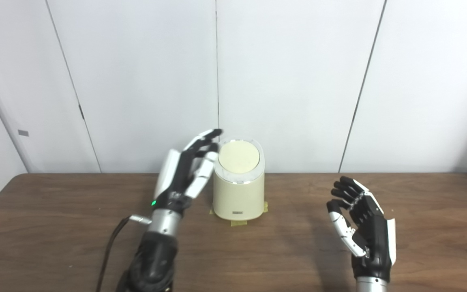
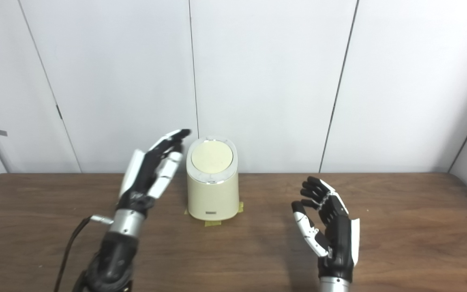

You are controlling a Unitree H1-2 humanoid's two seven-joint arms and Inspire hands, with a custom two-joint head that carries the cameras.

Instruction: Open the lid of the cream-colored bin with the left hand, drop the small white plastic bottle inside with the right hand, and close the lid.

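The left hand (image 1: 185,170) is raised above the table (image 1: 55,227), fingers (image 1: 203,140) partly bent and closing — holding nothing, tips level with the bin's rim. Just to its right stands the cream-colored bin (image 1: 238,194), lid (image 1: 239,157) down. Well right of that, the right hand (image 1: 361,221) hovers upright — palm inward, fingers loosely curled, empty.

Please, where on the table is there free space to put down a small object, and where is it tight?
Bare wood lies between the cream-colored bin and the right hand, right of that hand up to the table edge, and in front of the bin. It is crowded on the bin's left, where the left hand is close to the lid.
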